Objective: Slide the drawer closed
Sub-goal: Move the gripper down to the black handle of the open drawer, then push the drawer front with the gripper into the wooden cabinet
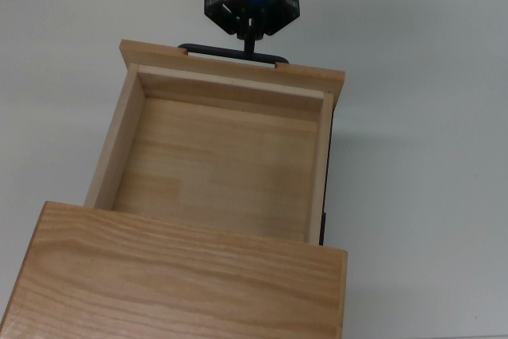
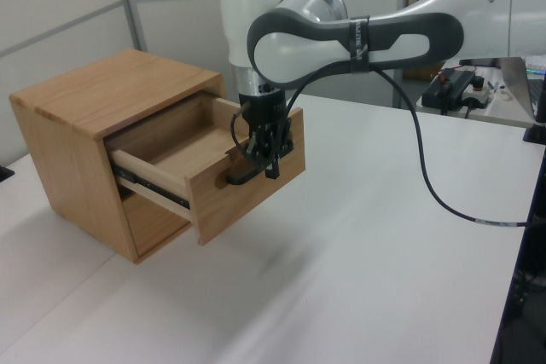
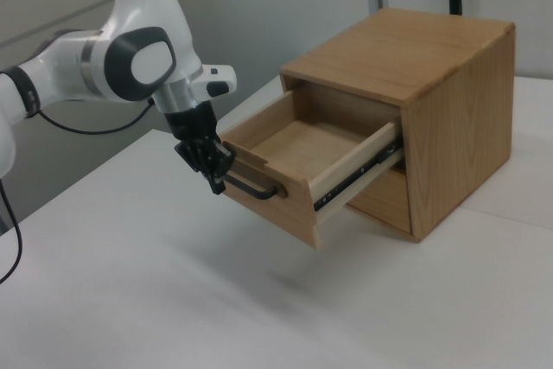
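Observation:
The drawer (image 1: 230, 69) stands pulled far out of the wooden cabinet (image 1: 182, 283), its light-wood tray empty. A thin black bar handle (image 1: 210, 51) runs along its front panel. My gripper (image 1: 252, 40) is shut with nothing between its fingers, tips pointing at the handle's middle and touching or nearly touching it. In the left view the gripper (image 2: 272, 168) sits in front of the handle (image 2: 239, 176). In the right view the gripper (image 3: 216, 182) is at the far end of the visible handle, in front of the drawer (image 3: 298, 209).
The cabinet (image 3: 449, 118) stands on a white table (image 2: 358, 279) with a closed lower front (image 3: 376, 200) under the open drawer. A black cable (image 2: 431, 185) hangs from the arm over the table. Equipment lies beyond the table's far edge (image 2: 465, 83).

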Controlling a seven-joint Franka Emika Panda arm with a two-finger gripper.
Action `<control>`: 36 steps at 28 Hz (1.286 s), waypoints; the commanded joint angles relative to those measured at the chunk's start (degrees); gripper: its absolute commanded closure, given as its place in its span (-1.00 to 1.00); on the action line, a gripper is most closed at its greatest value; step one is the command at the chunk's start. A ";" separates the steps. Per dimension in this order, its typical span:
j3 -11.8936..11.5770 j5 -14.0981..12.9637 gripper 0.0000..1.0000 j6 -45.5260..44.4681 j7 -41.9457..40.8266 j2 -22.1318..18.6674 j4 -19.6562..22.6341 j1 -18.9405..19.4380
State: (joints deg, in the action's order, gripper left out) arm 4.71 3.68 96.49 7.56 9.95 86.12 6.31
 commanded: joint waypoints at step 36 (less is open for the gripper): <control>-2.33 6.60 1.00 29.10 3.69 15.19 -9.04 -1.74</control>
State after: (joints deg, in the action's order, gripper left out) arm 2.79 8.83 122.74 9.33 23.86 78.93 4.20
